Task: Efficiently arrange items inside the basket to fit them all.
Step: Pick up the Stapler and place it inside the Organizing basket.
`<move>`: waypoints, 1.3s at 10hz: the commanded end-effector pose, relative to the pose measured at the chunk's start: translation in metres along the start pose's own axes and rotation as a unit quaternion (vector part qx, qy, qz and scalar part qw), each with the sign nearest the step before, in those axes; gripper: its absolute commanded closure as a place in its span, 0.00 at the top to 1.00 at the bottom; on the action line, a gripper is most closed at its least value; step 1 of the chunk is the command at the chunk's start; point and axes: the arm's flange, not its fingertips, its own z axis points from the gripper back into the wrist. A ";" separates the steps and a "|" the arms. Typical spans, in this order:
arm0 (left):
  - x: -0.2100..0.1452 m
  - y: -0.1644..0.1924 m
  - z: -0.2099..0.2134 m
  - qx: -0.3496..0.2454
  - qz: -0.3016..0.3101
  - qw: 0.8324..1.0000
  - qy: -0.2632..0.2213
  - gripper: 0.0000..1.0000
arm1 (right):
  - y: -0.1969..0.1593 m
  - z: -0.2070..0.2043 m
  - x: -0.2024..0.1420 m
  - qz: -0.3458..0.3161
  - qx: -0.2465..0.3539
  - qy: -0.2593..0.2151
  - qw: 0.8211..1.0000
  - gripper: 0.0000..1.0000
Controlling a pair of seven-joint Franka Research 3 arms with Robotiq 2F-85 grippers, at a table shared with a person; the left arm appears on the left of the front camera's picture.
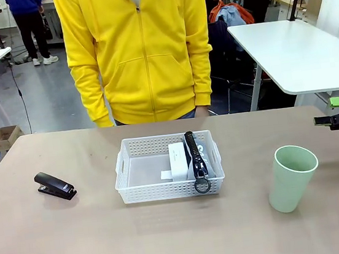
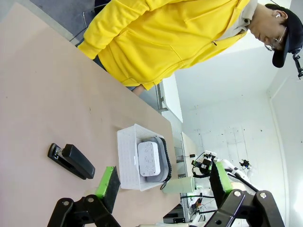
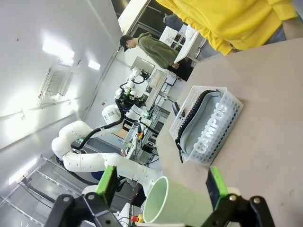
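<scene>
**Front view.** The basket (image 1: 159, 192) sits at the centre of the tabletop (image 1: 78, 243), directly in front of the person in a yellow jacket (image 1: 141, 50) at the top of the frame. Its right half holds the pouch (image 1: 205, 157), set on edge with the zipper uppermost and the ring at the near wall. The white box (image 1: 177, 157) stands upright against the pouch's left face. Storing both on edge appears to keep the left half of the basket floor bare for the items not yet packed.

The stapler (image 1: 55, 185) lies flat at the left of the frame, well apart from the basket. The cup (image 1: 292, 177) stands mouth up at the lower right, also outside it. By this layout, two of the four items are in and two are to follow.

The right tool (image 1: 327, 112) hangs at the right edge of the frame, beyond the cup, with its jaws apart and nothing between them.

**Left wrist view.** The left tool (image 2: 164, 184) is likewise spread wide and empty. The stapler shows at the lower left of this frame and the basket just past it.

**Right wrist view.** The cup's rim lies between the two green pads (image 3: 108, 182). Each arm thus faces the loose item on its own side, which suggests a division of labour. The cup looks tall for so shallow a basket and will likely dictate the final packing.
</scene>
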 end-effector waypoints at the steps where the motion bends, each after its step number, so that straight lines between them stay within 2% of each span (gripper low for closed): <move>1: -0.004 0.000 -0.002 -0.012 -0.009 1.000 -0.006 1.00 | 0.004 -0.001 0.002 -0.009 0.002 0.002 1.000 1.00; 4: 0.000 0.000 0.000 0.000 0.000 1.000 0.000 1.00 | 0.004 -0.001 0.002 -0.009 0.002 0.002 1.000 1.00; 5: -0.006 -0.003 0.002 0.058 -0.022 0.997 0.051 1.00 | 0.004 -0.001 0.002 -0.009 0.002 0.002 1.000 1.00; 6: -0.010 -0.022 -0.007 0.090 -0.083 0.986 0.115 1.00 | 0.004 -0.001 0.002 -0.009 0.002 0.002 1.000 1.00; 7: -0.015 -0.045 -0.027 0.115 -0.148 0.964 0.188 1.00 | 0.004 -0.001 0.002 -0.009 0.002 0.002 1.000 1.00; 8: -0.020 -0.061 -0.049 0.150 -0.191 0.940 0.238 1.00 | 0.004 -0.001 0.002 -0.009 0.002 0.002 1.000 1.00; 9: -0.030 -0.070 -0.086 0.182 -0.236 0.907 0.297 1.00 | 0.004 -0.001 0.002 -0.009 0.002 0.002 1.000 1.00; 10: -0.042 -0.070 -0.121 0.221 -0.267 0.877 0.333 1.00 | 0.004 -0.001 0.002 -0.009 0.002 0.002 1.000 1.00; 11: -0.053 -0.066 -0.150 0.276 -0.283 0.851 0.345 1.00 | 0.004 -0.001 0.002 -0.009 0.002 0.002 1.000 1.00; 12: -0.064 -0.064 -0.169 0.301 -0.308 0.830 0.353 1.00 | 0.004 -0.001 0.002 -0.009 0.002 0.002 1.000 1.00; 13: -0.075 -0.060 -0.185 0.328 -0.344 0.813 0.336 1.00 | 0.004 -0.001 0.002 -0.009 0.002 0.002 1.000 1.00</move>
